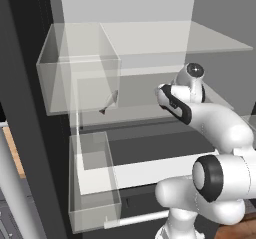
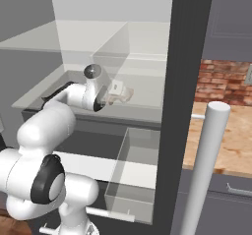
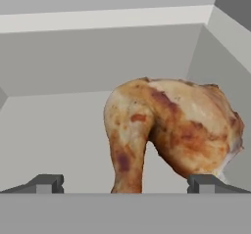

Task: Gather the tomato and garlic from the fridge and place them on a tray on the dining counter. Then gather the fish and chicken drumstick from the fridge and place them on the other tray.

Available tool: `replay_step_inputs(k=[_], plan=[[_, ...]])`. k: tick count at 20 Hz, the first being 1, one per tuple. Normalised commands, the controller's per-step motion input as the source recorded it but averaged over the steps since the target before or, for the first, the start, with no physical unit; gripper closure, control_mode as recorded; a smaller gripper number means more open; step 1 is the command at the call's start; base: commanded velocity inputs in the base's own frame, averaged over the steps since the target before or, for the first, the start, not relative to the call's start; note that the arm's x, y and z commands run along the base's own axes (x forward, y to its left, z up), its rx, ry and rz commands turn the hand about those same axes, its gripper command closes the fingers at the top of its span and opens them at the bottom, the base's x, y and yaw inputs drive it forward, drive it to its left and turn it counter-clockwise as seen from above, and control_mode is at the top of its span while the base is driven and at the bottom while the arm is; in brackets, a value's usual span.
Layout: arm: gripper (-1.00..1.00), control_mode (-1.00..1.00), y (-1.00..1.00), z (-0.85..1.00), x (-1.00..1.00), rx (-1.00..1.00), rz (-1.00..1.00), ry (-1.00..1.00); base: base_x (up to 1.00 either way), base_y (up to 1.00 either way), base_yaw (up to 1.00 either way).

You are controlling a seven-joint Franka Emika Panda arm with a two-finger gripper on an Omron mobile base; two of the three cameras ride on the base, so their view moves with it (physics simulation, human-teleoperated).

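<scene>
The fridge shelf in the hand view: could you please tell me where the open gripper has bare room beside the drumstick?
Bare grey shelf floor lies on the view's left of the browned chicken drumstick, bordered by the back wall. The view's right is crowded: the drumstick sits close to the side wall. The open gripper straddles the drumstick's lower end, not yet closed.

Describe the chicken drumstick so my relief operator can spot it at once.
Look into the open fridge, at the grey middle shelf where the white arm reaches in. Right in front of the open gripper lies the browned, roasted chicken drumstick. Its mottled golden-brown skin and bulging meaty end stand out against the plain grey walls.
</scene>
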Motion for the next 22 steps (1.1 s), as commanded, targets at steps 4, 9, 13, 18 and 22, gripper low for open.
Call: replay_step_inputs(k=[4,9,13,18,22], plan=[[-1.0,-1.0,0.0,-0.27,0.07,0.0,0.0,0.01,0.0,0.0,0.0],[-1.0,-1.0,0.0,-0.32,0.0,0.0,0.0,0.03,0.0,0.0,0.0],[-1.0,-1.0,0.0,-0.19,0.0,0.0,0.0,0.01,0.0,0.0,0.0],[-1.0,-1.0,0.0,-0.01,0.03,0.0,0.0,0.0,0.0,0.0,0.0],[-1.0,-1.0,0.0,0.0,0.1,0.0,0.0,0.0,0.0,0.0,0.0]])
